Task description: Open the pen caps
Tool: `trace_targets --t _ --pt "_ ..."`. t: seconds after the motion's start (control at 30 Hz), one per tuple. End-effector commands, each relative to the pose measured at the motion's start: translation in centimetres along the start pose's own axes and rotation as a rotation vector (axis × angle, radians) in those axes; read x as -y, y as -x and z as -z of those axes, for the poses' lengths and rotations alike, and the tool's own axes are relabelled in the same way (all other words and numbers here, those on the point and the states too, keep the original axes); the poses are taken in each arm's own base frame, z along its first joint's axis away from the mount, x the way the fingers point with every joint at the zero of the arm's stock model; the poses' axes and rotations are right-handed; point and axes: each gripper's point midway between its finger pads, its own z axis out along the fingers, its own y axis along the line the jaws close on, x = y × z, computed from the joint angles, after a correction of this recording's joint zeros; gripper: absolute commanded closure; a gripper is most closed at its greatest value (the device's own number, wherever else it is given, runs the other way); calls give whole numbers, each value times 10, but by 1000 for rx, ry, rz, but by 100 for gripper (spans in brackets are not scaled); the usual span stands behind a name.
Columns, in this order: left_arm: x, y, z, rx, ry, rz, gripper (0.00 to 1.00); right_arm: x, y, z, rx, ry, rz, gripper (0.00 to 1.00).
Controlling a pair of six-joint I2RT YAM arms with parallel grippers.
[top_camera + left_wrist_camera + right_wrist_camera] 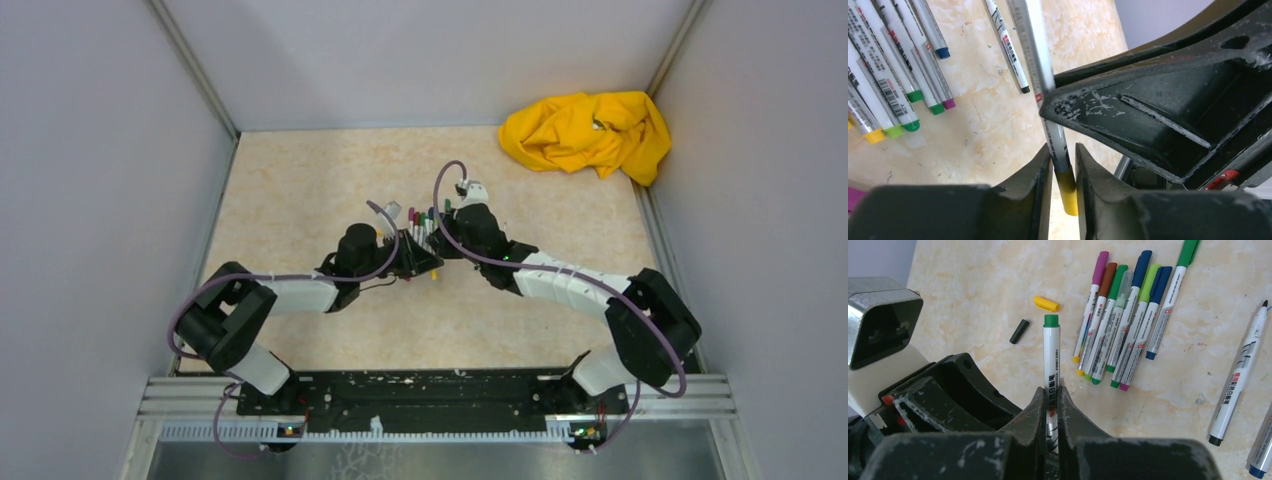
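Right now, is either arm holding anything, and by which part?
One pen: the right end effector clamps its white barrel, and the left end effector is closing on it where the barrel meets the yellow cap.

- The right gripper (1050, 400) clamped one pen (1051, 355) at mid-table and the left gripper was closing on it, barring the gap between them.
- A row of pens (1120, 320), a yellow cap (1046, 303) and a black cap (1019, 331) cluttered the tabletop (300, 180) just beyond.
- A yellow cloth (588, 130) filled the far right corner.
- Bare surface lay free at far left.
- The side walls (100, 150) hemmed both arms.
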Motion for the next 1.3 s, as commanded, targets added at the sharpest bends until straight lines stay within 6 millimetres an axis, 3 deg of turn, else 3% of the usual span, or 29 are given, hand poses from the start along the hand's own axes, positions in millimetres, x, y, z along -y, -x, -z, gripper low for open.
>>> trace_targets --t 0.0,0.17,0.33,0.53,0.67,0.77,1.27 --pt "4 2 1 39 -16 8 76 -17 28 14 121 61 -58 100" --pt "3 -3 3 28 -11 21 84 -11 31 20 162 48 -83 100" --pt "2 -8 5 11 -9 4 100 -6 31 26 191 48 -89 100" --pt "8 -10 4 -51 -12 -74 100 -12 22 25 161 96 -39 100" --pt "10 -12 4 -90 -1 -113 100 -12 19 25 153 94 -25 88" --pt "11 -14 4 -112 1 -135 100 -11 18 24 146 87 -14 85" --pt "22 -20 4 -155 -47 -178 100 -5 14 16 127 56 -1 84"
